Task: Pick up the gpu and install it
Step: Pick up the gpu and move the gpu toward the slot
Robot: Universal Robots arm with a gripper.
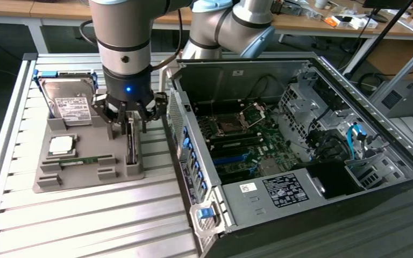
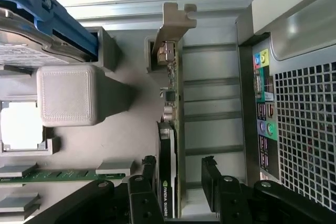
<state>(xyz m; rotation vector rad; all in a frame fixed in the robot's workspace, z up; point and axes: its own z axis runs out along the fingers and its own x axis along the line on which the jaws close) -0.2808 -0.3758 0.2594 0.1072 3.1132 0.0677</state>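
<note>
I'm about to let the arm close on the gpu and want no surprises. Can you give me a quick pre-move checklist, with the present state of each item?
1. Open gripper: ok, its fingers stand apart.
2. The gpu between the fingers: ok, one finger on each side.
3. The gpu upright on its edge in the gray holder: ok.
4. Grip made: not ok, a gap shows on one side of the card.
5. Side of the computer case open, motherboard exposed: ok.
6. Free slot for the card: cannot tell.
</note>
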